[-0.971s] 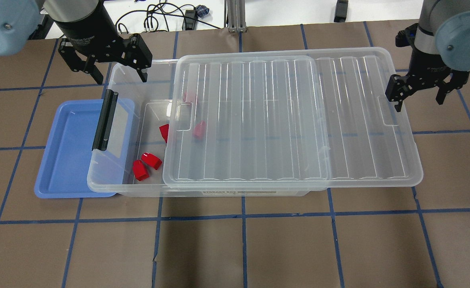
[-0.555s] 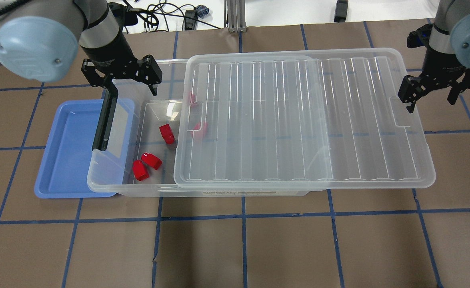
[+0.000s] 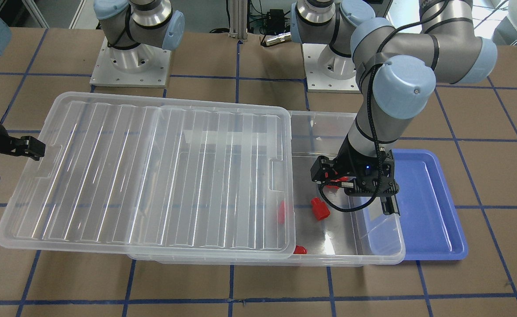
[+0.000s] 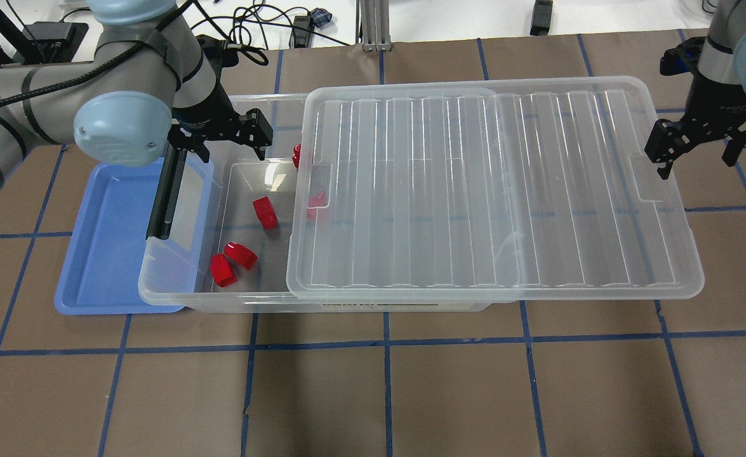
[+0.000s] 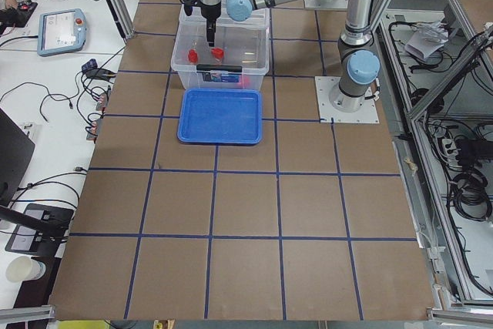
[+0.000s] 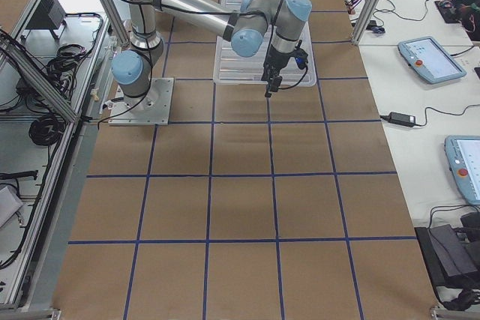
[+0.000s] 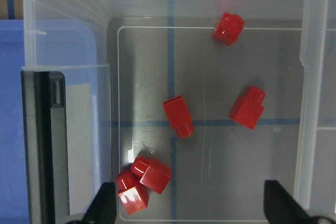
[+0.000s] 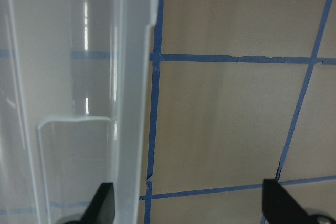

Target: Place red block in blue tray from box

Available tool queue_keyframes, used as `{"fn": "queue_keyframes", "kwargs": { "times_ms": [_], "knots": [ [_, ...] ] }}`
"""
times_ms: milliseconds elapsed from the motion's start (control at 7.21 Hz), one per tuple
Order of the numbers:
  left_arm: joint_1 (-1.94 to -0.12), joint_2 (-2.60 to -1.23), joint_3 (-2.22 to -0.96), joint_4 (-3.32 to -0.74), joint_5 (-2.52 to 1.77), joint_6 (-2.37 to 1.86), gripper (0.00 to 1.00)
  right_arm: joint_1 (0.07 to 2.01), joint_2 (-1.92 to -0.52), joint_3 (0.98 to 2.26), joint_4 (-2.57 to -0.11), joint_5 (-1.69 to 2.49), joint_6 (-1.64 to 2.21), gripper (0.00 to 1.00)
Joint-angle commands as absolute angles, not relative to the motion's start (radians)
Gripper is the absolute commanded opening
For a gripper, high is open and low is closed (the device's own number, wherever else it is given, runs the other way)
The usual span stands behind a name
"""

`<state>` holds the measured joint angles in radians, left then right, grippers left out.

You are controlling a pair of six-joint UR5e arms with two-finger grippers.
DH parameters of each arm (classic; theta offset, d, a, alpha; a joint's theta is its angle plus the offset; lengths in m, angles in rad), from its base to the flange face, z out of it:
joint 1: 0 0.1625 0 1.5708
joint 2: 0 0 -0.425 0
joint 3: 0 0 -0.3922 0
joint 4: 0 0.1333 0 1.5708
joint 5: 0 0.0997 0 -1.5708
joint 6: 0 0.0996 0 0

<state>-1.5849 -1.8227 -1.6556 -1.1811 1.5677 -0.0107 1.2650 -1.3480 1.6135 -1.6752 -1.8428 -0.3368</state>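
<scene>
The red block (image 7: 177, 115) lies on the floor of the box (image 4: 157, 287), near the middle of the uncovered end at the left of the overhead view. In the left wrist view its long axis runs almost straight up and down the frame, leaning slightly, with the round stud toward the lower edge. Four other blocks share that floor. A touching pair (image 7: 149, 174) sits at the lower left of the wrist frame, with one (image 7: 228, 28) at the upper right and one (image 7: 248, 108) at mid right. From overhead, those last two are partly veiled by the ribbed lid (image 4: 493, 190), which lies offset to the right and overhangs the box. The blue tray (image 4: 106, 241) is at the far left, its right edge overlapped by the box's rim below the black latch handle (image 4: 164, 193).

The left hand (image 4: 228, 151) hangs over the open end, fingers spread wide; only their tips show in the wrist view. The right hand (image 4: 696, 157), also spread, is at the lid's right end above the surface (image 4: 385, 393). Whether it touches the lid cannot be told.
</scene>
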Motion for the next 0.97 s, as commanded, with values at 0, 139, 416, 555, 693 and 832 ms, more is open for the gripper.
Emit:
{"fn": "queue_keyframes", "kwargs": {
  "times_ms": [0, 139, 416, 555, 693, 832],
  "knots": [
    [-1.585, -1.861, -1.67, -1.143, 1.568, -0.017, 1.0, 1.267, -1.359, 1.599, -1.674, -1.835, -0.33, 1.0],
    [-1.585, -1.877, -1.686, -1.125, 1.568, -0.018, 1.0, 1.267, -1.368, 1.594, -1.663, -1.835, -0.312, 1.0],
    [-1.588, -1.894, -1.739, -1.028, 1.568, -0.041, 1.0, 1.27, -1.406, 1.592, -1.663, -1.765, -0.295, 1.0],
    [-1.588, -1.917, -1.762, -0.993, 1.566, -0.041, 1.0, 1.27, -1.425, 1.594, -1.657, -1.744, -0.258, 1.0],
    [-1.586, -1.925, -1.788, -0.944, 1.568, -0.034, 1.0, 1.27, -1.454, 1.594, -1.64, -1.743, -0.256, 1.0],
    [-1.586, -1.94, -1.828, -0.89, 1.566, -0.043, 1.0, 1.269, -1.491, 1.591, -1.62, -1.743, -0.261, 1.0]
  ]
}}
